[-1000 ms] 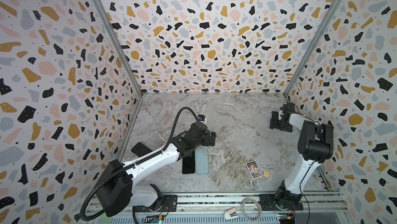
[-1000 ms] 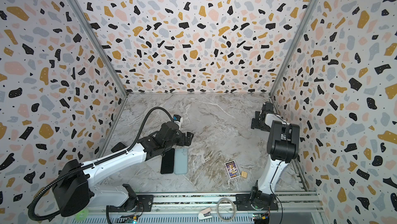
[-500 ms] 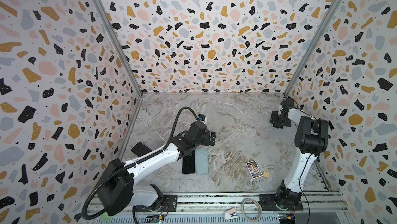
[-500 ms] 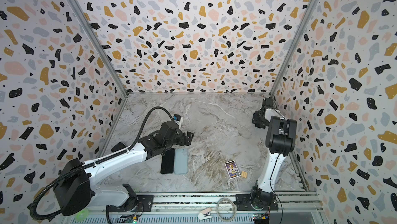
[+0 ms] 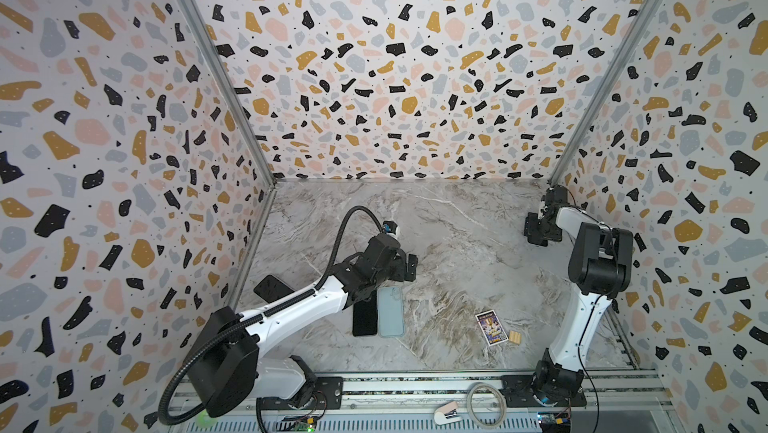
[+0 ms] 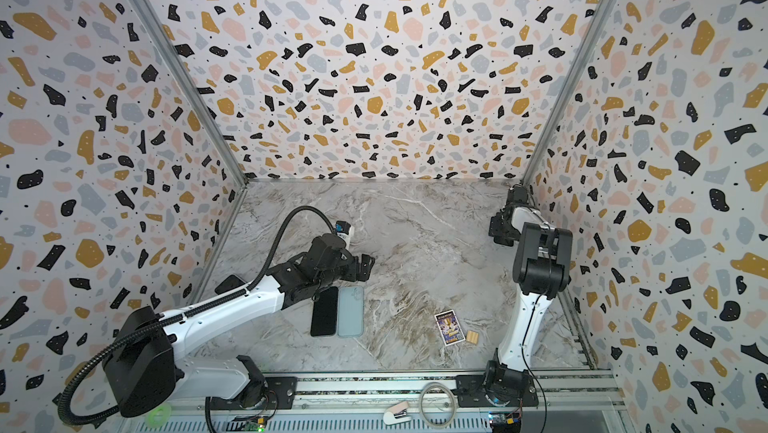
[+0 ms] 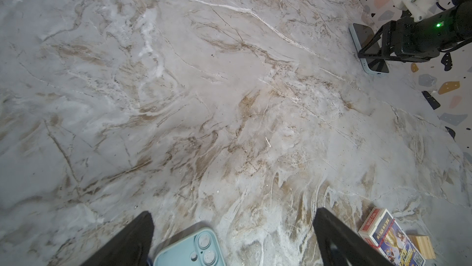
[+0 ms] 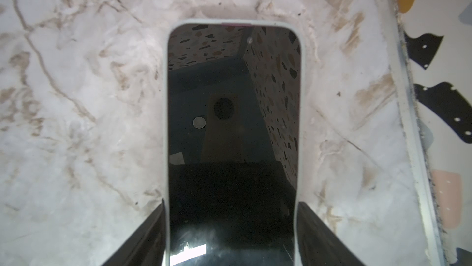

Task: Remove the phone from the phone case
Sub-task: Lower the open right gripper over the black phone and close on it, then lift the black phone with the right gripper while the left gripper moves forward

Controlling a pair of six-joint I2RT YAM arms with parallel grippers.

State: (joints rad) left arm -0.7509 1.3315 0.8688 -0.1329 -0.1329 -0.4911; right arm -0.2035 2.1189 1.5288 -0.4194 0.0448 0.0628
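Right end effector [image 8: 231, 202] straddling phone case [image 8: 166, 104] lying flat on surface [image 8: 76, 98] by side wall [image 8: 447, 47], fingers [image 8: 143, 231] flanking its 2 long edges, squeezing or not cannot tell, phone [image 8: 229, 137] sitting inside screen-up, lower end cut off, left end effector [image 7: 233, 212] hanging spread wide.

Your cased phone [image 8: 232, 124] lies flat on the marble, just beside the right wall, dark glossy screen up. The pale phone case [image 8: 194, 22] wraps every edge you can see, with the phone fully seated. Nearer the front, 1 bare black phone [image 5: 365, 318] and 1 light-blue case [image 5: 391, 314] lie side by side, touching. That case is back up, showing 2 lens rings.
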